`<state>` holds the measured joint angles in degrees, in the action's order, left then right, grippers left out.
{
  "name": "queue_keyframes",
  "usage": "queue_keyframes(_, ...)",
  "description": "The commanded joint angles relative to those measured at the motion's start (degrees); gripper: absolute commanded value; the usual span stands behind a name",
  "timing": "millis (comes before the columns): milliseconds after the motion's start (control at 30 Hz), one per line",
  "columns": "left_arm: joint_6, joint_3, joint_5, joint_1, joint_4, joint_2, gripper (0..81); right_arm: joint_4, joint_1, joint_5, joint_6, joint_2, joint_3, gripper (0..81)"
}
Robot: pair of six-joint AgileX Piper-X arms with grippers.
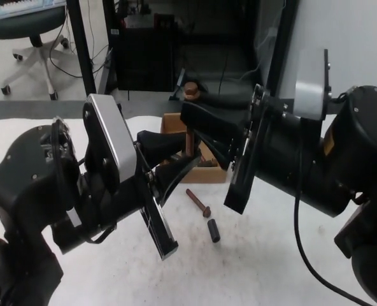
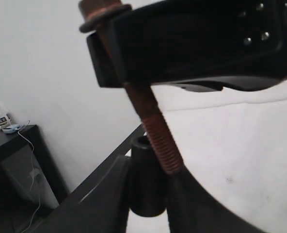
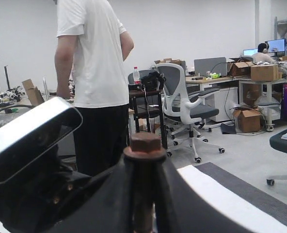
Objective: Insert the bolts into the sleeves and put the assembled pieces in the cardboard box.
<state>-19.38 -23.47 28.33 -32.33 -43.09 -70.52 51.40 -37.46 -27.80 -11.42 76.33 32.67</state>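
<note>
a: is the cardboard box fully seen?
b: no, the right fingers cover much of it. the sleeve's lower end hides between the left fingers, and the bolt's mid shank hides behind the right fingers.

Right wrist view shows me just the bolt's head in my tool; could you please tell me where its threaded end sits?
Observer: The bolt's tip is beside the sleeve's mouth, not inside, as far as I can tell.
Operator: Is that sleeve held?
Observer: Yes, the left tool is shut on it, upright.
Operator: Is anything left on the bench?
Observer: A loose bolt and a loose sleeve lie apart, on the near side of the box.
</note>
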Motion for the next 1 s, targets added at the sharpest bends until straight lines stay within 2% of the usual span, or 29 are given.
queue_keyframes(0,0.55,-0.10,0.03,0.07,-1.74,0.54,0.3,0.29,-0.04,0.95,0.99,0.16,0.28,0.8)
queue_keyframes(300,5.69,0.30,-1.49,0.07,-2.31,0.53,0.3,12.16,0.13,0.95,1.08,0.16,0.28,0.8)
queue_keyframes(567,9.91,0.30,-1.81,0.07,-7.38,0.67,0.3,12.30,0.13,3.59,1.08,0.16,0.28,0.8)
queue_keyframes(967,10.04,0.30,-1.71,0.07,-7.83,0.67,0.3,8.77,0.13,3.73,1.08,0.16,0.28,0.8)
